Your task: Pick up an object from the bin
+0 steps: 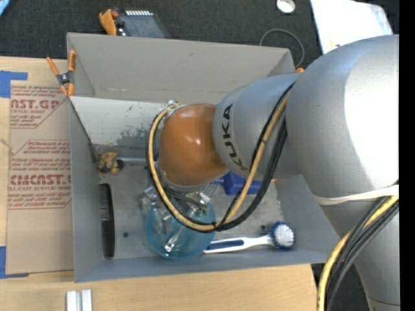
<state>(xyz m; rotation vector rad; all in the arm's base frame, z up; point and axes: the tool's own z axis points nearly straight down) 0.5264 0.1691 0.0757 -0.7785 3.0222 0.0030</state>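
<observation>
A round blue see-through bowl (162, 245) lay on the floor of the bin (181, 63), close to the bottom wall and about halfway along it. The gripper (172, 220) was right over it, low down, with its metal parts in front of the blue. I could not tell if the gripper was open or closed, because the orange cover (185, 144) and the yellow cables hid much of it. A white dish brush with a blue and white head lay just to the right of the bowl, along the bottom wall, its handle end reaching the bowl's rim. A long black comb (106, 219) lay beside the left wall, a little apart from the bowl. A small tan lump (108, 162) sat near the back left corner of the floor. A blue block (232, 185) peeked out from under the arm. The big grey arm covered the right side of the bin. The floor between the comb and the bowl was open.
</observation>
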